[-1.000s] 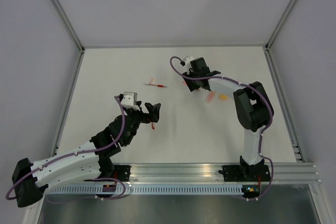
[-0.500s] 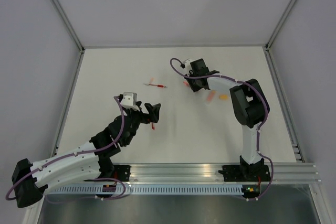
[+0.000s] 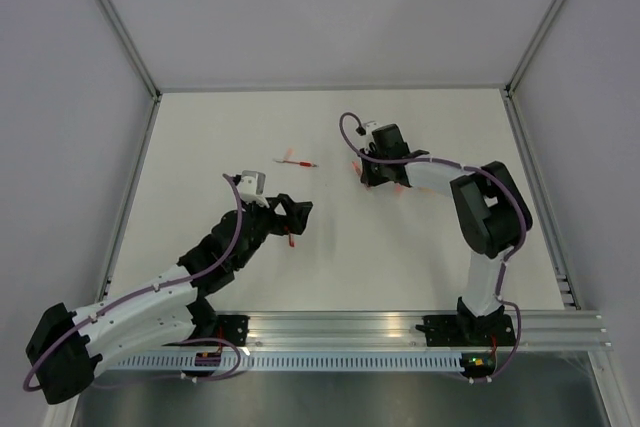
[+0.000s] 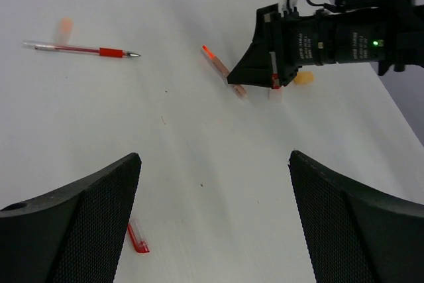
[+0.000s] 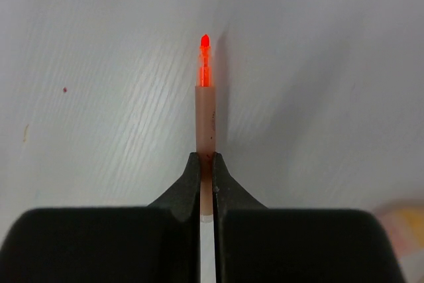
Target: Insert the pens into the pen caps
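Observation:
My right gripper [image 5: 206, 158] is shut on a pinkish pen [image 5: 205, 111] that lies low over the white table, its orange-red tip pointing away from the fingers. From above, this gripper [image 3: 372, 173] is right of centre, and the pen [image 3: 355, 165] sticks out to its left. My left gripper [image 4: 213, 157] hangs open over bare table with nothing between its fingers. A short red cap [image 4: 138, 238] lies by its left finger. Further back a red pen [image 4: 79, 49] lies uncapped, with a blurred orange cap [image 4: 65, 26] beside it.
An orange piece [image 4: 303, 77] lies just on the near side of the right gripper's body. Grey walls and metal rails [image 3: 140, 77] close in the white table [image 3: 220, 127] on three sides. Both arm bases are bolted along the near rail [image 3: 400, 327].
The right gripper has closed on the pinkish pen and shifted a little nearer. The left gripper has edged slightly forward and stays open.

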Robot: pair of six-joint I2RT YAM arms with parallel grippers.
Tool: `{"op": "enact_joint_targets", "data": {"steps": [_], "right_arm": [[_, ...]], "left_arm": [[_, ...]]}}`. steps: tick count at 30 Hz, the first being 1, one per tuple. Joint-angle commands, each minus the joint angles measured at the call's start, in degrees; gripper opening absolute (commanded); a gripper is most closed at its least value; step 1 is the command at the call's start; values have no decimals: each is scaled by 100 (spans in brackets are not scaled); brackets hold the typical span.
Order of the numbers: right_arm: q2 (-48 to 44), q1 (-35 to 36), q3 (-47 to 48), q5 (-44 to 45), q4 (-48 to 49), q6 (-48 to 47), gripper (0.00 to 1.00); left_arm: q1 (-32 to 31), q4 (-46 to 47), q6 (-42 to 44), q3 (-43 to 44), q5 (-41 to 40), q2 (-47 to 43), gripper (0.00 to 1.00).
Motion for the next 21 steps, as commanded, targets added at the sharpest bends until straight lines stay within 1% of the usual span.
{"op": "enact_joint_targets", "data": {"steps": [1,3,4,5,6,7,8,9,12,15,17,21], "right_arm": [[-1188,54,-839,-382,1161,1296,0],[-1601,237,-1347,-321,1400,1536,0],[-1995,308,-1490,-173,1584,1789,0],[-2181,396,-1665,-189,1734,1922,0],[-2392,562,-2085,-293,1962,2045,0],[-2768,659,-2307,-555,2530,2168,0],[-2946,782,-2526,-610,2779,2387,0],[-3252,1062,-2859,-637,2982,2459,0],[-3675,1598,-3161,-646,3430,2565,0],[-4010,1907,-3476,-576,3756,2731,0],[-4090,1996,-3583,-619,4029,2793,0],[-4029,2215,-3539,-742,4065,2890,0]], "left_arm": [[471,272,-656,134,1340,218,96],[605,263,-788,204,1762,306,96],[736,263,-806,231,1938,403,96],[815,220,-893,335,2105,464,96],[894,167,-964,389,2464,517,95],[1043,149,-1034,415,2650,561,94],[1105,175,-1165,424,2826,605,93],[1167,202,-1228,416,3054,614,92],[1255,237,-1299,407,3197,632,90],[1264,228,-1334,407,3162,693,89],[1273,237,-1360,415,3153,746,88],[1273,254,-1307,451,3153,799,83]]}}
